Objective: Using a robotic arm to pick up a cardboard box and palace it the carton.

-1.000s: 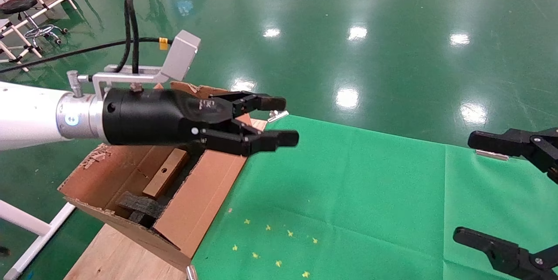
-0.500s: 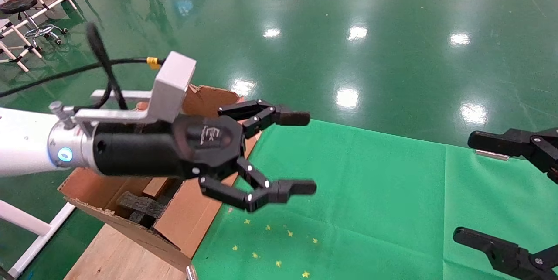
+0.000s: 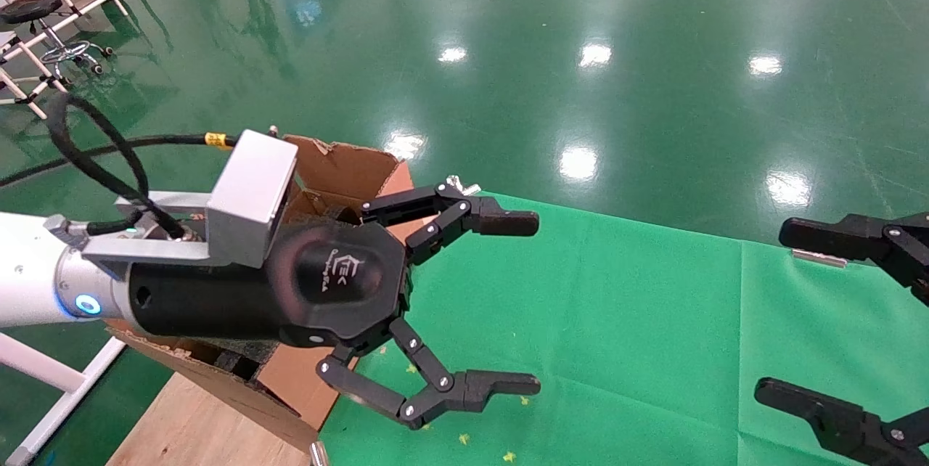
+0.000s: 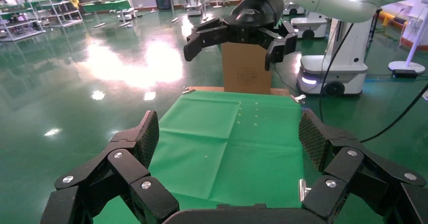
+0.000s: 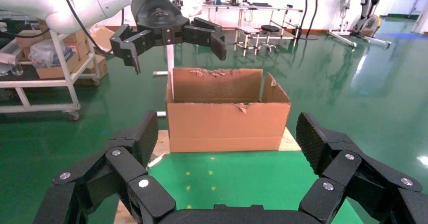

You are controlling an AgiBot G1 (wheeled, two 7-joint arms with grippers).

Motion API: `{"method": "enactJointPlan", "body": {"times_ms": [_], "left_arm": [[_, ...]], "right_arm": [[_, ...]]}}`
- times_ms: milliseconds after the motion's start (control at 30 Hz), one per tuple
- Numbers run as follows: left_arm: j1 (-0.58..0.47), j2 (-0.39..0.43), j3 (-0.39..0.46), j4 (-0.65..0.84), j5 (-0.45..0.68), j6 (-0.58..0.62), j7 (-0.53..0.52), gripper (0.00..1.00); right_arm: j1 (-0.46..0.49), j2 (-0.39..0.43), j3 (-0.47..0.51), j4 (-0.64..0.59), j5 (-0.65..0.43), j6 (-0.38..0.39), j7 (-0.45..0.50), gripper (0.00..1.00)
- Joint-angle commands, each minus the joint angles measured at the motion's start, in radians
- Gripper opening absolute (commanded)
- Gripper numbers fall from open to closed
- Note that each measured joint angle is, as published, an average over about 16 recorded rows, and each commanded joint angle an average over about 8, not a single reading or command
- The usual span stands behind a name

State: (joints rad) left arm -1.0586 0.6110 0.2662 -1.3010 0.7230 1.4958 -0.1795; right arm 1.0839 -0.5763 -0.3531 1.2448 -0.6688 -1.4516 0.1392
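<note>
The robotic arm (image 3: 218,284) hides most of the carton (image 3: 341,168), so only parts of its inside can be seen.

The robotic arm (image 3: 43,292) has risen a little and rolled over the carton (image 3: 348,168), so its end effector (image 3: 533,303) now spreads much wider than a second ago. The slim cardboard box seen inside the carton earlier is now hidden behind it, probably still there.

**Three cameras, two different cartons**

My head camera is looking down at the floor and the green cloth (image 3: 580,321). My wrist cameras are facing back across it, each just behind its own fingers, each showing a different carton (image 5: 227,114) (image 4: 247,75) and the opposite robotic arm (image 5: 166,24) (image 4: 242,24).
</note>
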Motion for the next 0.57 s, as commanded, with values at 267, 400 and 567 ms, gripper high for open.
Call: {"method": "enactJointPlan", "body": {"times_ms": [267, 400, 567], "left_arm": [[-0.006, 0.000, 0.005, 0.007, 0.001, 0.000, -0.005, 1.00], [-0.010, 0.000, 0.008, 0.011, 0.003, 0.000, -0.007, 1.00], [-0.012, 0.000, 0.010, 0.013, 0.005, 0.000, -0.008, 1.00]], "right_arm": [[0.000, 0.000, 0.000, 0.000, 0.000, 0.000, 0.000, 1.00], [0.000, 0.000, 0.000, 0.000, 0.000, 0.000, 0.000, 1.00], [0.000, 0.000, 0.000, 0.000, 0.000, 0.000, 0.000, 1.00]]}}
